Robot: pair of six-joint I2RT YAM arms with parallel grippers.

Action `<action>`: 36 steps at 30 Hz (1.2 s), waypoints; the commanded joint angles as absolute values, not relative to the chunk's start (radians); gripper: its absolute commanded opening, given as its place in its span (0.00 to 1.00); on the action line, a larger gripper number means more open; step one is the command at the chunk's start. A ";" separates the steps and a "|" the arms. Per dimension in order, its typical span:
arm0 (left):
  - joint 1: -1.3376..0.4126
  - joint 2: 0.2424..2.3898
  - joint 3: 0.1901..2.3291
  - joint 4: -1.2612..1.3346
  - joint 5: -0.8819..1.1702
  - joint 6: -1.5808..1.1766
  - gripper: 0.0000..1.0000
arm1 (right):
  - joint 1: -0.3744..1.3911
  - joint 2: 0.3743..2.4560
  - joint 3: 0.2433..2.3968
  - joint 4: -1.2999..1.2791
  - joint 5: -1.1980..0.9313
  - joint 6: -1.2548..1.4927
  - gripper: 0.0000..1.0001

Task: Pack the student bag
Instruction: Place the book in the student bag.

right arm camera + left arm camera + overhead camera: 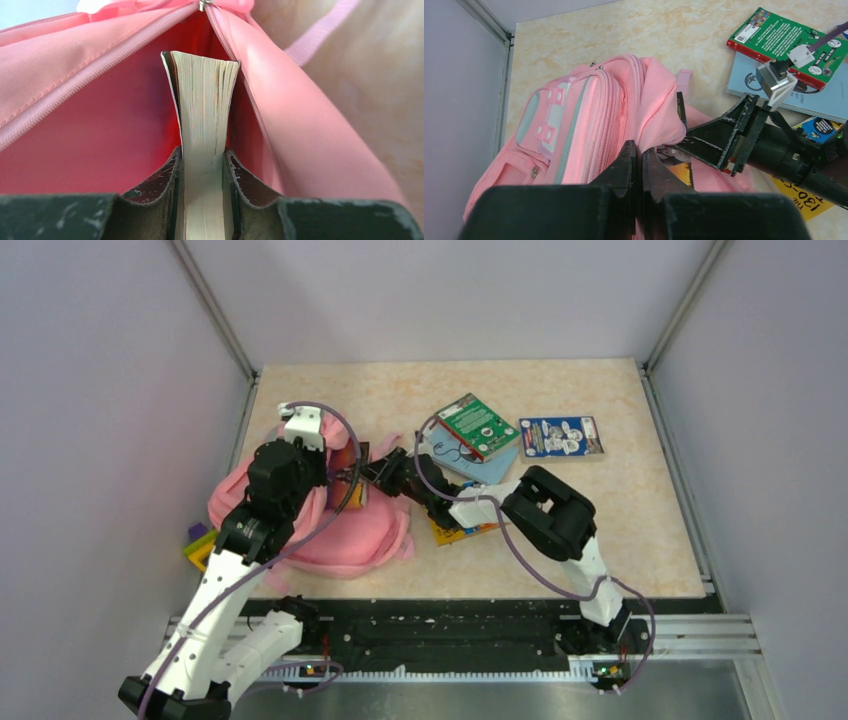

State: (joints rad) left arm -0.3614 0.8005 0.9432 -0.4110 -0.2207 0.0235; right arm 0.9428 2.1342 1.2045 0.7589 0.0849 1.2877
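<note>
- One book (205,85) is on its way in: the right gripper (202,152) is clamped on its page edge at the bottom centre of the right wrist view, with the book's far end already between the pink walls of the bag's mouth.
- The left gripper (638,147), fingers pressed together, appears to pinch a fold of the rim, holding the opening up.
- The student bag (340,540) lies at lower left of the table (620,530) in the top view.
- A purple and yellow object (200,543) sits at the bag's left edge.
- Left to pack, judging by what lies outside: a yellow book (460,533) under the right arm.
- Farther back: a light blue book (490,465) with a green book (477,425) on it, and a blue card pack (561,436).
</note>
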 commanded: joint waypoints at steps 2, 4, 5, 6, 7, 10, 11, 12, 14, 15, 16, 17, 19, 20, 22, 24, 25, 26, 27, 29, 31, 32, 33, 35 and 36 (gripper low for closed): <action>-0.362 0.772 0.969 -0.230 -0.193 0.004 0.00 | 0.995 2.198 1.375 0.848 0.170 1.267 0.00; -0.362 0.773 0.969 -0.230 -0.193 0.004 0.00 | 1.014 2.228 1.401 0.824 0.184 1.251 0.00; -0.361 0.772 0.969 -0.231 -0.191 0.004 0.00 | 1.024 2.241 1.418 0.805 0.189 1.237 0.00; -0.362 0.772 0.969 -0.230 -0.192 0.004 0.00 | 1.033 2.256 1.436 0.787 0.194 1.223 0.00; -0.362 0.772 0.969 -0.230 -0.192 0.004 0.00 | 1.043 2.267 1.454 0.773 0.203 1.208 0.00; -0.361 0.773 0.968 -0.230 -0.194 0.004 0.00 | 1.058 2.296 1.499 0.740 0.219 1.178 0.07; -0.362 0.774 0.968 -0.230 -0.193 0.005 0.00 | 1.060 2.301 1.501 0.744 0.218 1.173 0.11; -0.361 0.774 0.968 -0.230 -0.193 0.004 0.00 | 1.060 2.302 1.502 0.747 0.213 1.164 0.16; -0.362 0.775 0.969 -0.231 -0.193 0.004 0.00 | 1.060 2.283 1.491 0.742 0.211 1.129 0.27; -0.362 0.772 0.969 -0.230 -0.193 0.005 0.00 | 1.061 2.266 1.468 0.740 0.218 1.110 0.37; -0.361 0.771 0.969 -0.230 -0.193 0.004 0.00 | 1.063 2.246 1.445 0.747 0.232 1.085 0.46; -0.362 0.770 0.969 -0.230 -0.194 0.004 0.00 | 1.064 2.223 1.417 0.756 0.248 1.057 0.54; -0.362 0.767 0.968 -0.230 -0.195 0.004 0.00 | 1.066 2.169 1.367 0.768 0.272 1.001 0.64; -0.362 0.766 0.968 -0.230 -0.197 0.004 0.00 | 1.066 2.144 1.340 0.776 0.277 0.973 0.67; -0.361 0.766 0.968 -0.230 -0.200 0.004 0.00 | 1.066 2.078 1.284 0.796 0.276 0.918 0.69; -0.362 0.768 0.968 -0.230 -0.201 0.005 0.00 | 1.071 2.006 1.218 0.814 0.276 0.848 0.70; -0.361 0.770 0.968 -0.230 -0.202 0.004 0.00 | 1.074 1.967 1.186 0.815 0.278 0.811 0.72; -0.362 0.771 0.968 -0.230 -0.204 0.004 0.00 | 1.076 1.930 1.160 0.803 0.280 0.772 0.73; -0.362 0.771 0.967 -0.230 -0.205 0.005 0.00 | 1.077 1.892 1.138 0.769 0.286 0.744 0.74; -0.362 0.769 0.961 -0.222 -0.203 0.009 0.00 | 1.077 1.823 1.101 0.706 0.299 0.696 0.77; -0.363 0.769 0.957 -0.219 -0.206 0.011 0.00 | 1.076 1.762 1.071 0.634 0.313 0.647 0.79; -0.363 0.771 0.958 -0.220 -0.209 0.010 0.00 | 1.075 1.730 1.058 0.594 0.320 0.624 0.81; -0.363 0.770 0.959 -0.221 -0.209 0.012 0.00 | 1.074 1.702 1.043 0.561 0.326 0.605 0.82; -0.364 0.769 0.958 -0.219 -0.208 0.012 0.00 | 1.061 1.644 1.012 0.495 0.333 0.555 0.85; -0.363 0.771 0.957 -0.219 -0.211 0.012 0.00 | 1.046 1.615 0.999 0.452 0.330 0.534 0.86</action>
State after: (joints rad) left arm -0.3611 0.8005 0.9382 -0.4038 -0.2062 0.0204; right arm 1.0641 1.7248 1.0515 0.6044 0.2951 0.6792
